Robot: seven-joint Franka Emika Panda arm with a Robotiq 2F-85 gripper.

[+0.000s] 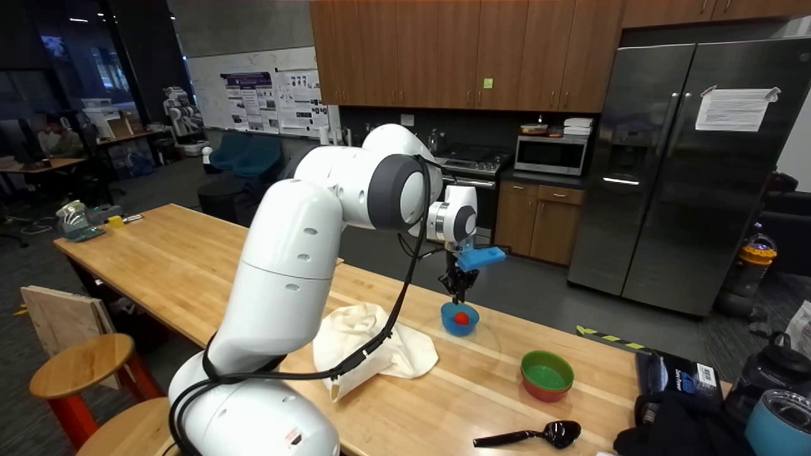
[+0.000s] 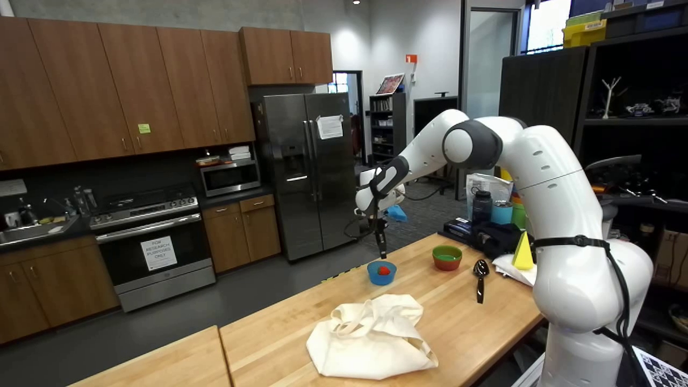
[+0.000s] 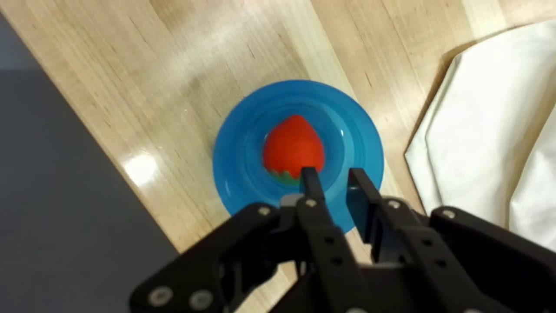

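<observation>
My gripper [image 3: 332, 174] points down with its black fingers partly open and nothing between them. It also shows in both exterior views [image 1: 459, 296] [image 2: 382, 253], just above a blue bowl [image 3: 234, 130]. The bowl stands near the table's edge and shows in both exterior views [image 1: 450, 327] [image 2: 375, 279]. A red strawberry [image 3: 293, 145] with a green leafy end lies in the bowl [image 1: 462, 318] [image 2: 383, 270]. In the wrist view, one fingertip overlaps the strawberry's lower edge; the fingers appear above it, apart from it.
A cream cloth bag [image 1: 405, 354] [image 2: 371, 349] lies beside the blue bowl. A green bowl [image 1: 547, 368] sits in a red bowl [image 1: 545, 392]. A black spoon [image 1: 561, 434] lies nearby. A black bottle [image 2: 481, 207], a blue tumbler [image 2: 501, 213] and a yellow wedge [image 2: 523, 252] stand farther along.
</observation>
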